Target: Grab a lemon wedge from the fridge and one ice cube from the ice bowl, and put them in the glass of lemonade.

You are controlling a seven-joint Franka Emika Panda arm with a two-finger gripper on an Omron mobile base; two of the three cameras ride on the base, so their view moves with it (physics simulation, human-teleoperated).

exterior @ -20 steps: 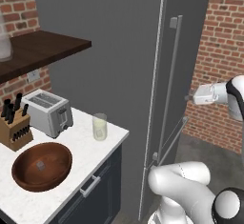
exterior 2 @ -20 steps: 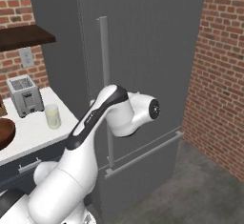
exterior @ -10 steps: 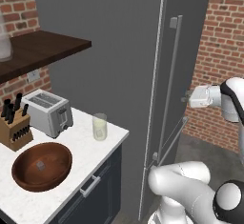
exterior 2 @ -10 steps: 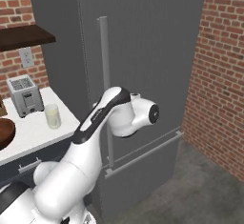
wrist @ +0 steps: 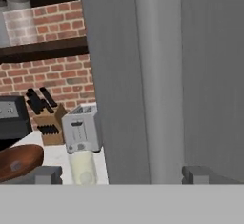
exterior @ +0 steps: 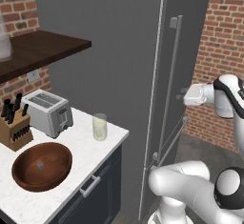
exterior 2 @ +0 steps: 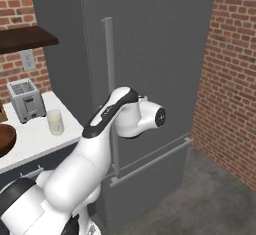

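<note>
The grey fridge is closed, so the lemon wedge is hidden. My gripper is open at mid-height beside the fridge's long bar handle. In the hand view the handle rises between the two spread fingertips of the gripper, which hold nothing. The glass of lemonade stands on the white counter near the fridge's side. The wooden ice bowl sits at the counter's front left with a pale ice cube inside. The glass and the bowl also show in the hand view.
A toaster and a knife block stand behind the bowl, under a dark wall shelf. A brick wall stands to the right of the fridge. The fridge's lower drawer has a horizontal handle.
The hand has edged slightly closer to the fridge handle. The jaws have stayed open, and the counter items have not moved.
</note>
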